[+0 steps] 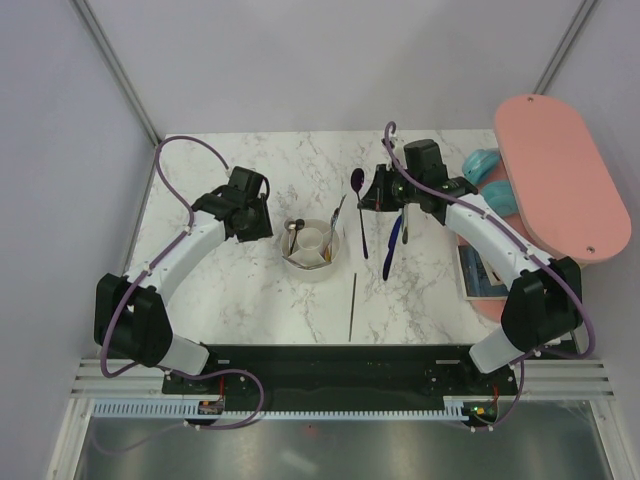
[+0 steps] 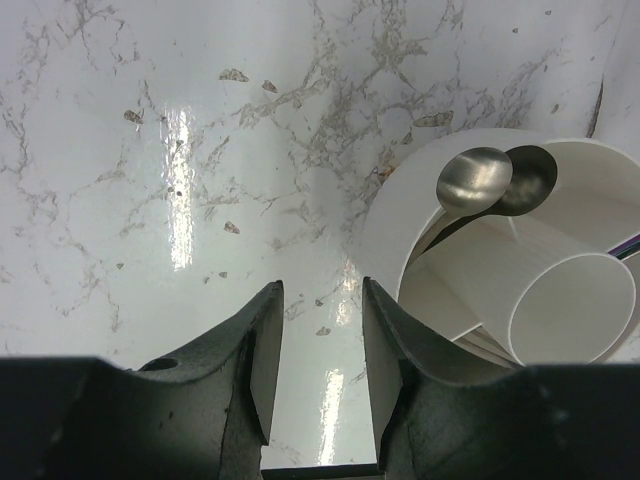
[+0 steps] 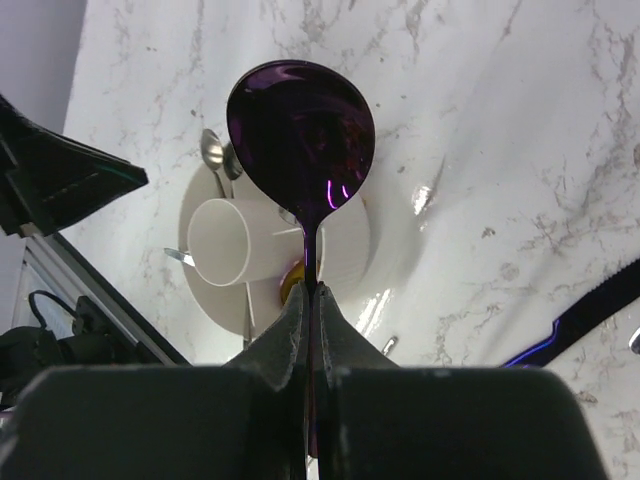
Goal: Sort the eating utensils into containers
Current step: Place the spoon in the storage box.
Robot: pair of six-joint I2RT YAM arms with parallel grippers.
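Light, stiff and probably kinda slick, the purple spoon (image 3: 300, 135) is pinched at its thin neck by the right fingers (image 3: 288, 335) beside the white holder (image 1: 312, 271), while the left fingers (image 2: 262, 350) are seen spread, empty.

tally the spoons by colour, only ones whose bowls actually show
purple spoon, held in the right gripper: 1
silver spoon, in the white holder: 1
black spoon, in the white holder: 1
total: 3
a gold patch in the holder is too hidden to count
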